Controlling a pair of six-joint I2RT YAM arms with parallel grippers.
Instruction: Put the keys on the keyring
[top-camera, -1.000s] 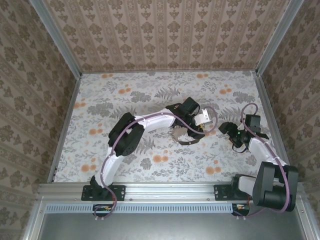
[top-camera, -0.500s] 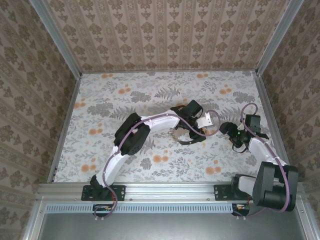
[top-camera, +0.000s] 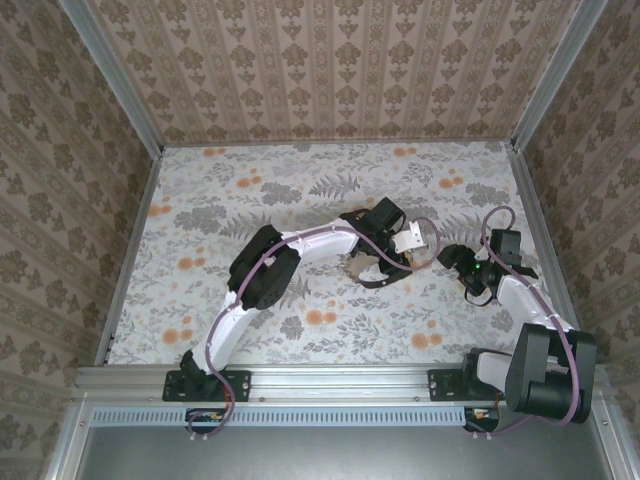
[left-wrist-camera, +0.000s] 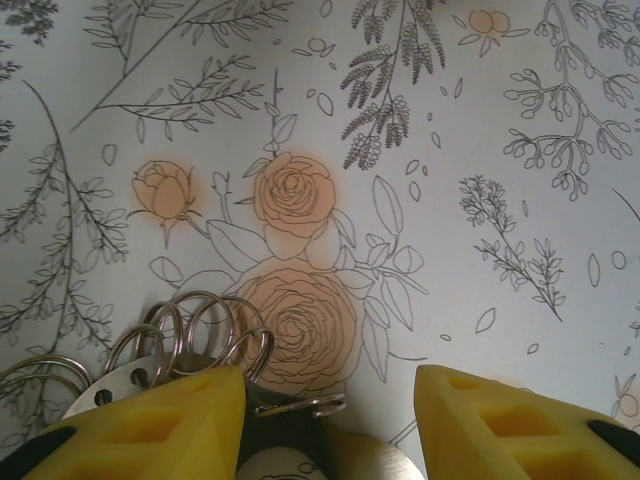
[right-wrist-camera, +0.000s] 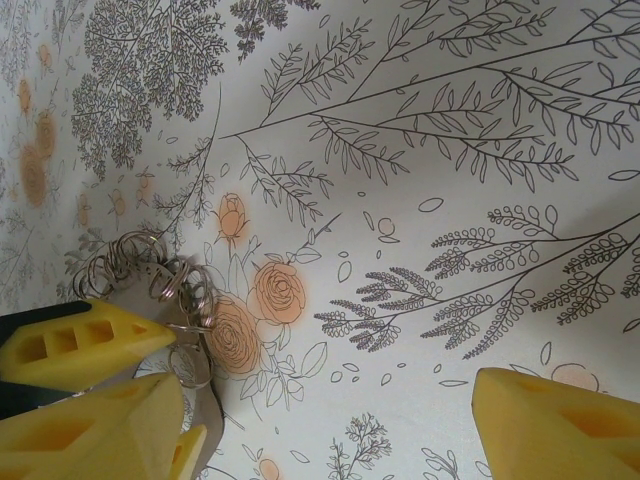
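The keyring (top-camera: 368, 275) is a grey-brown metal hoop lying low over the floral floor at mid-table. Its fringe of small split rings (left-wrist-camera: 200, 330) bunches against my left finger. My left gripper (top-camera: 386, 262) (left-wrist-camera: 330, 385) straddles the hoop with its jaws half apart, and the metal band spans from one finger to the other at the bottom edge. My right gripper (top-camera: 452, 258) (right-wrist-camera: 325, 385) stands open just to the right, with nothing between its fingers. From its wrist I see the fringe (right-wrist-camera: 150, 270) and a yellow left finger (right-wrist-camera: 80, 345). The keys are out of view.
Patterned walls and aluminium rails (top-camera: 530, 210) enclose the floor on three sides. The two grippers sit close together right of centre. Orange flower prints (top-camera: 322, 317) are part of the floor pattern.
The left arm's elbow has swung a little to the right and its wrist has turned slightly over the keyring. The right arm has barely moved.
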